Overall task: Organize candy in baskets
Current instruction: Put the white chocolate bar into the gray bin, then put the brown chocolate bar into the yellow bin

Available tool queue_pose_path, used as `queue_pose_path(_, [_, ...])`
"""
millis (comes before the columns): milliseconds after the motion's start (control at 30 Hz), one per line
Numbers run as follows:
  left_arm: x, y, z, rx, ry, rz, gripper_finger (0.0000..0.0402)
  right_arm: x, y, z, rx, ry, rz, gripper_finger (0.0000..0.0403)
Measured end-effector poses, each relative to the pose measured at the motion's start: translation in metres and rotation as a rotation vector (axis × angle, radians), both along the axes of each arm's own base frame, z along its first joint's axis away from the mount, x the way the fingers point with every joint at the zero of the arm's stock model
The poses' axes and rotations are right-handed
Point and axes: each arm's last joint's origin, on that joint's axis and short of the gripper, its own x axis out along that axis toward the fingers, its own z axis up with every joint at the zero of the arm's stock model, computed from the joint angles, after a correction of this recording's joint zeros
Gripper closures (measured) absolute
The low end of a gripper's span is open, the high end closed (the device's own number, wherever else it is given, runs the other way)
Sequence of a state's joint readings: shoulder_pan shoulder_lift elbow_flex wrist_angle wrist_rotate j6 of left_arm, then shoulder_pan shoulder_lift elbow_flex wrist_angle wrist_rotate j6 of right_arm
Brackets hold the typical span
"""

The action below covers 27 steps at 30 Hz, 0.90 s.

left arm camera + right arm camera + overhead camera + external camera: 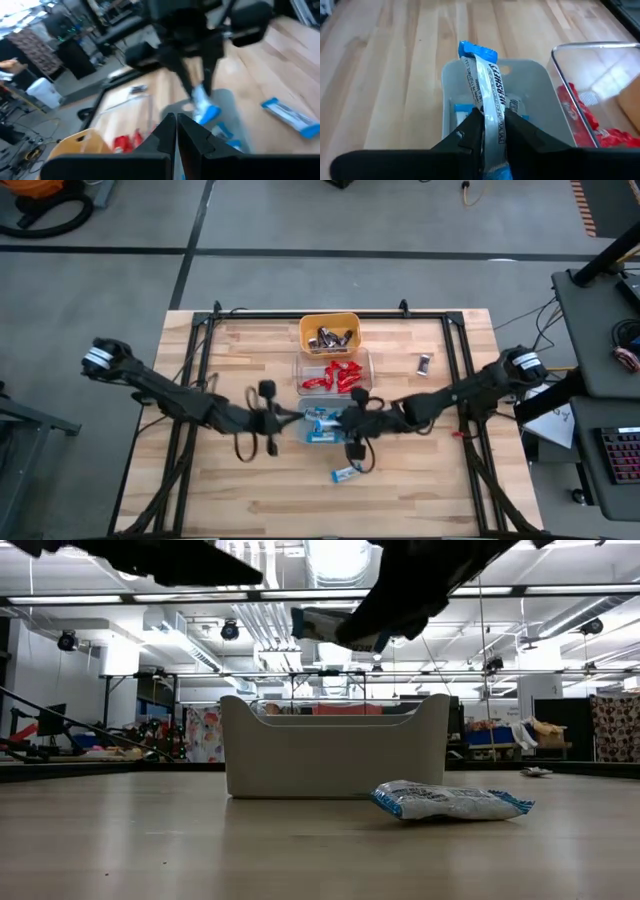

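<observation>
My right gripper [492, 122] is shut on a blue-and-white candy bar [485, 80] above the pale grey-blue basket [312, 435], which holds more blue-and-white bars. My left gripper [176, 121] is shut and empty, hovering just left of that basket [274, 420]. The clear basket [362, 360] holds red candies [340, 374]. The yellow-orange basket [330, 321] holds dark silver candies [333, 337]. One blue-and-white bar [347, 473] lies flat on the table near the front edge, and a dark silver bar [425, 364] lies to the right of the clear basket. My right gripper pinches the blue-and-white bar between its two fingers [470, 131], toward its near end. The fingers come from the right, slanting down to the left, and the bar runs on past their tips. It hangs clear over the grey-blue basket, nearly level.
The three baskets stand in a row from the table's far edge toward its middle. Black frame rails [200, 350] run along the left, right and far sides. Bare wood [260, 490] lies left and near of the baskets.
</observation>
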State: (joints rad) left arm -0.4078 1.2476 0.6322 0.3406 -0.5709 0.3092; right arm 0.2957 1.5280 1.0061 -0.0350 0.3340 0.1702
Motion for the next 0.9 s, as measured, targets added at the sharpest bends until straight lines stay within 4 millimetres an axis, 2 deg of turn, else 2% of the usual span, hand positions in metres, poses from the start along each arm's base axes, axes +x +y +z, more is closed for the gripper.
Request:
queue_pose_path(133, [-0.018, 0.017, -0.004, -0.039, -0.084, 0.027, 0.0401, 0.003, -0.013, 0.002, 0.026, 0.007, 0.004, 0.0320])
queue_pose_path(267, [-0.031, 0.023, -0.007, -0.065, -0.148, 0.031, 0.0401, 0.003, -0.016, 0.001, 0.026, 0.013, -0.008, 0.0292])
queue_pose_path(433, [-0.034, 0.025, -0.005, -0.113, -0.179, 0.037, 0.0401, 0.001, -0.019, 0.003, -0.039, 0.013, -0.074, 0.0255])
queue_pose_path(533, [-0.032, 0.024, -0.006, -0.163, -0.181, 0.046, 0.0402, -0.007, -0.030, 0.011, -0.139, 0.026, -0.187, 0.0240])
queue_pose_path(667, [-0.027, 0.022, -0.008, -0.187, -0.170, 0.064, 0.0402, -0.031, -0.068, 0.031, -0.199, 0.045, -0.500, 0.0234])
queue_pose_path(800, [-0.023, 0.022, -0.006, -0.174, -0.177, 0.109, 0.0402, -0.067, -0.122, 0.052, -0.076, 0.089, -0.787, 0.0241])
queue_pose_path(900, [-0.021, 0.022, -0.003, -0.140, -0.181, 0.145, 0.0402, -0.096, -0.159, 0.052, 0.013, 0.198, -0.981, 0.0248])
